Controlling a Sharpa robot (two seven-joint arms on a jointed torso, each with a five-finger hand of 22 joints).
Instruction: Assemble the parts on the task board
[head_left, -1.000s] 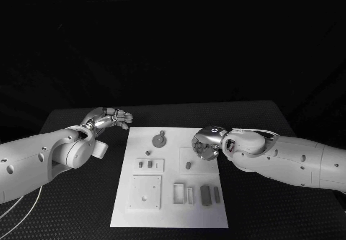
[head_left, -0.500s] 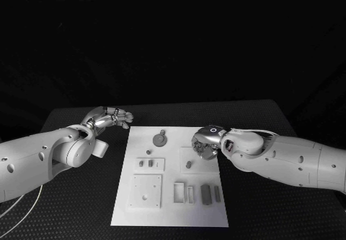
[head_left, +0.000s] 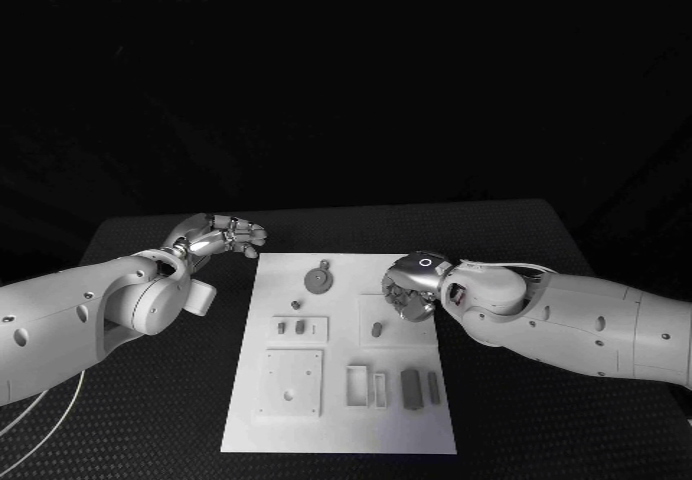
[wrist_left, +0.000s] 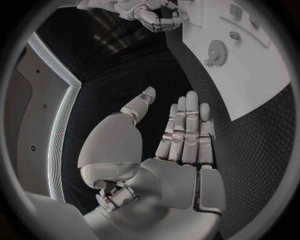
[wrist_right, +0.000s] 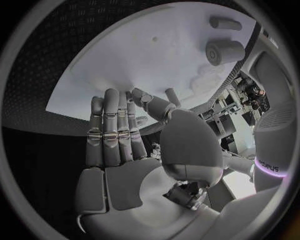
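Black table (head_left: 173, 400), white task board (head_left: 339, 420), left hand (wrist_left: 178, 140) fingers straight together, empty, right hand (wrist_right: 119, 140) likewise over board, gear part (wrist_left: 217, 50) beyond.

right hand (head_left: 411, 290): in the head view the fingers are turned under the wrist, so whether they touch the task board (head_left: 346, 420) cannot be told.
board under the right hand: hidden in the head view.
small parts (head_left: 421, 390): small, but their shapes can be told.
task board in the left wrist view (wrist_left: 250, 75): cut off by the circle's rim.
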